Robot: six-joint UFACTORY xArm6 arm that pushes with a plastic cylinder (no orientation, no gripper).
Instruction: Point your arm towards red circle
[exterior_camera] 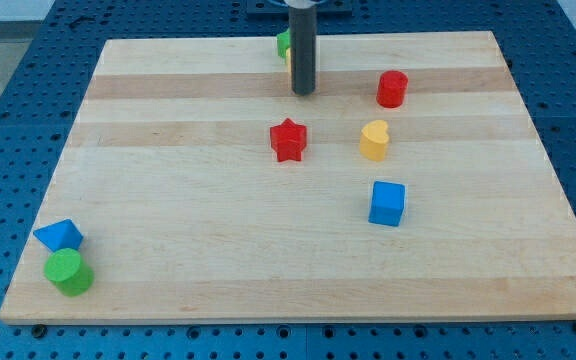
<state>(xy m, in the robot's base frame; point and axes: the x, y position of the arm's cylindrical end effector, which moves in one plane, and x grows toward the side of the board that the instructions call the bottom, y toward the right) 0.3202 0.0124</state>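
Observation:
The red circle block (392, 89) stands near the view's top, right of centre. My tip (303, 93) rests on the board to its left, about a block's width and a half away, not touching it. A green block (283, 43) with a yellow block (288, 59) beside it sits just behind the rod, mostly hidden by it. A red star (288, 139) lies below my tip.
A yellow heart block (374, 140) lies below the red circle. A blue cube (387, 203) sits further down. A blue triangle block (59, 236) and a green cylinder (69, 272) are at the bottom left corner of the wooden board (168, 200).

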